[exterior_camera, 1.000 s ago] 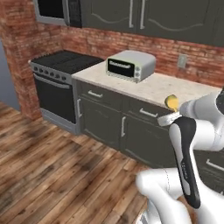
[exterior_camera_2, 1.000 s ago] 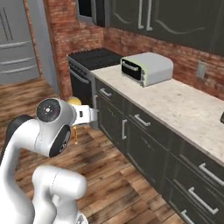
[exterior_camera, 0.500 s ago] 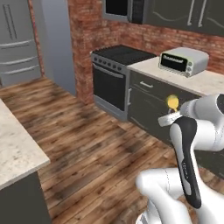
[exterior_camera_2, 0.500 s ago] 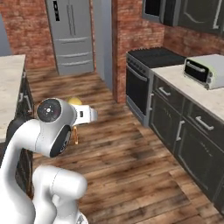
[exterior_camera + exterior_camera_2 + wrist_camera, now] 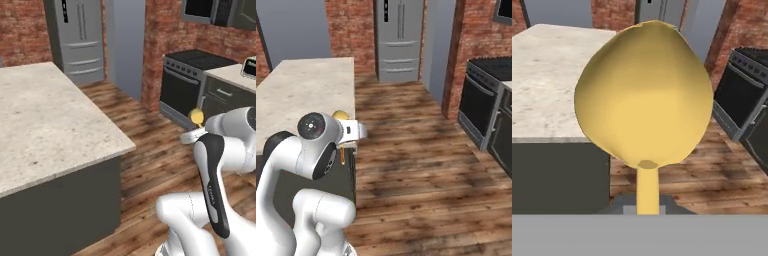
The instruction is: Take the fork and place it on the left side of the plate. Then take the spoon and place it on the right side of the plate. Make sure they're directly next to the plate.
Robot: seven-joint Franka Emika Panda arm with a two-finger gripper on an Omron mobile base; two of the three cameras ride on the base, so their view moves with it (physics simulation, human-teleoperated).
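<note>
A long kitchen island with a pale speckled stone top and dark sides fills the left of the left base view; in the right base view it runs back from the arm on the left. Behind it stands a tall steel fridge, set in a red brick wall, and plank wood flooring covers the open middle of the room. A dark oven range sits against the brick on the right, with the end of a light counter beside it. The white arm is folded up over its base, hand held high, well apart from every worktop. The gripper is closed tight on the thin handle of the spoon; its own fingertips are mostly hidden, so the exact point of contact is hard to make out. The spoon stands upright, its yellow bowl up close in the hand view with the island top behind it, and its bowl pokes up just above the wrist in the left base view.
</note>
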